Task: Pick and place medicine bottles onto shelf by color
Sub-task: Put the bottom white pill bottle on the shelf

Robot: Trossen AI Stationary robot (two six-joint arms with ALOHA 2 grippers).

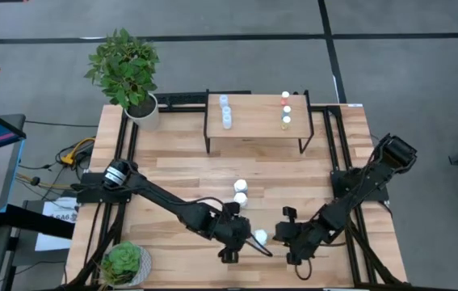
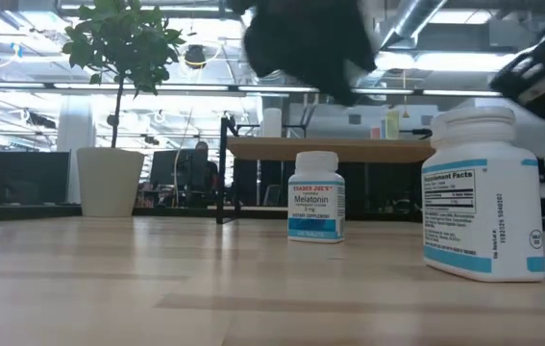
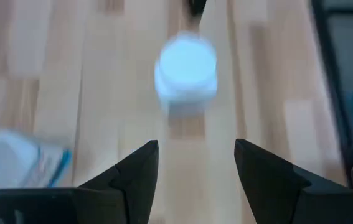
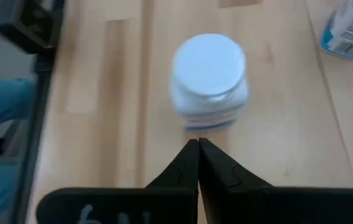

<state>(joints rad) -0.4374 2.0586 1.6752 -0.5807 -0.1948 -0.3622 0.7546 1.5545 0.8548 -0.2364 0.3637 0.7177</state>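
**Both arms low over the near edge, one white bottle between them**

The table (image 1: pixel 180 174) is a striped light-wood top on a black frame, standing on grey floor. At its far left corner a leafy potted plant (image 1: pixel 128 73) sits in a white pot; at the near left corner is a small rosette-shaped green plant (image 1: pixel 123 263). In the low view the room behind is an open hall with bright ceiling lights and exposed ducts.

The left gripper (image 3: pixel 195 168) hangs low over the near middle of the table, its two dark wedge-shaped fingers standing well apart and holding nothing. Ahead of it in its wrist view stands a white bottle (image 3: pixel 185 71), clear of the fingers.

Two chunky white bottles (image 1: pixel 241 192) stand together mid-table. A third white bottle (image 1: pixel 260 236), round-capped and smooth, with a blue-banded label, stands just beside the left gripper, between the two arms.

The shelf (image 1: pixel 253 121), a light-wood board on thin black legs, stands at the far middle. Pale bluish bottles (image 1: pixel 225 111) line its left part; small white-capped bottles with red, blue and yellow bodies (image 1: pixel 285 110) line its right part.

The right gripper (image 4: pixel 198 155) is near the table's front, fingers pressed together and empty, its tips just short of the third bottle.
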